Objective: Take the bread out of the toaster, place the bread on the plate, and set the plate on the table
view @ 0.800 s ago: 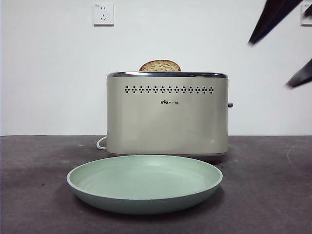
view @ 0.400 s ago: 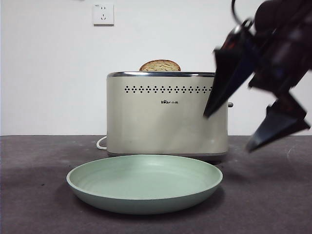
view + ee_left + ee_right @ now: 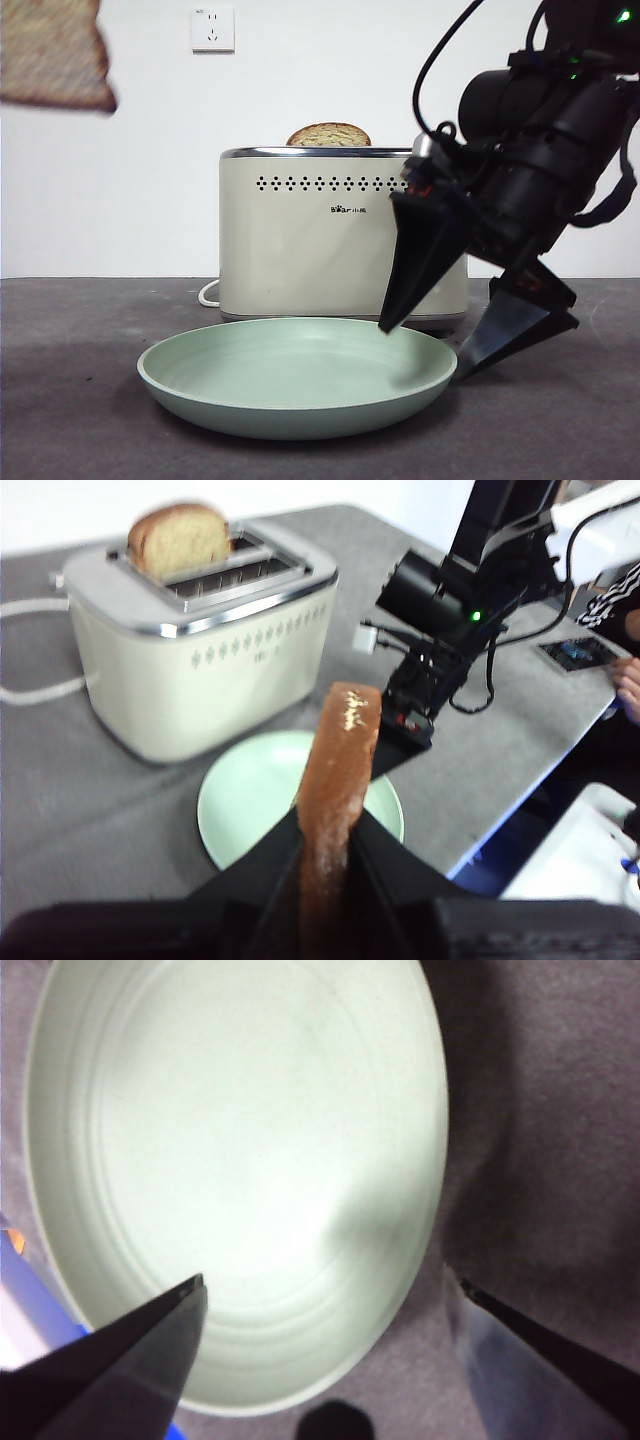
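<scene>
Left gripper [image 3: 325, 855] clamps bread [image 3: 336, 780] edge-on above the plate [image 3: 250, 795]; toaster [image 3: 195, 645] behind holds a second slice [image 3: 178, 538].

Dark grey matte counter [image 3: 80, 400], faintly scuffed. Resting directly on it: cream toaster [image 3: 320, 250] toward the back, white cord [image 3: 208, 292] trailing from its side onto the surface. Just in front, a pale mint-green plate [image 3: 200, 385], flat on the counter, near the front edge.
</scene>
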You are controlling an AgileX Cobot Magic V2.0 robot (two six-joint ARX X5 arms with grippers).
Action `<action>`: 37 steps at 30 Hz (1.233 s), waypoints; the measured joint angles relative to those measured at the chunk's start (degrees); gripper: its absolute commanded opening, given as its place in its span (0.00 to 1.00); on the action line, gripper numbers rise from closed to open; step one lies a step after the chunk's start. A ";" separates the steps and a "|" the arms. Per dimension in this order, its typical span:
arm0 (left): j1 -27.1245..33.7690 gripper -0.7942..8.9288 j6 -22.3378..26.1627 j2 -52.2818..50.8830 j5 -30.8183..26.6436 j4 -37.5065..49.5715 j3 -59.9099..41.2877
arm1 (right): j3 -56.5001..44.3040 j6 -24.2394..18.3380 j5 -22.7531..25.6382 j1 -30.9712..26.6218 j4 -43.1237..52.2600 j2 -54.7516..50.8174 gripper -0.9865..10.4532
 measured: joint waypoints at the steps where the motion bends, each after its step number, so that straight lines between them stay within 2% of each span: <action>1: 0.00 0.08 -0.31 -0.39 -0.02 -0.66 -0.26 | 0.00 0.24 0.72 0.13 0.13 0.28 0.33; 4: 0.00 0.08 -1.18 -1.03 0.00 -1.20 -0.31 | 0.00 0.50 2.67 0.46 1.16 0.92 0.17; 9: 0.00 0.07 -3.23 -1.09 1.07 -1.25 -0.31 | 0.00 0.85 3.89 0.48 3.32 1.14 0.07; 13: -0.02 0.07 -5.07 -1.09 3.26 -1.27 -0.31 | 0.00 2.01 6.05 0.48 3.80 1.62 0.07; 23: -0.02 0.07 -10.84 -1.09 5.84 -0.74 -0.31 | 0.09 5.01 7.04 1.27 4.39 -1.97 0.07; 29: -0.02 0.07 -15.74 -0.57 13.29 6.43 -0.31 | 0.09 7.39 6.91 5.49 4.83 -14.23 0.07; 32: -0.02 0.07 -17.66 1.18 13.92 10.27 -0.28 | 0.11 8.31 7.21 8.33 4.74 -18.03 0.07; 37: -0.02 0.07 -18.36 7.28 16.35 11.06 -0.28 | 0.11 9.57 11.08 13.92 4.68 -21.00 0.07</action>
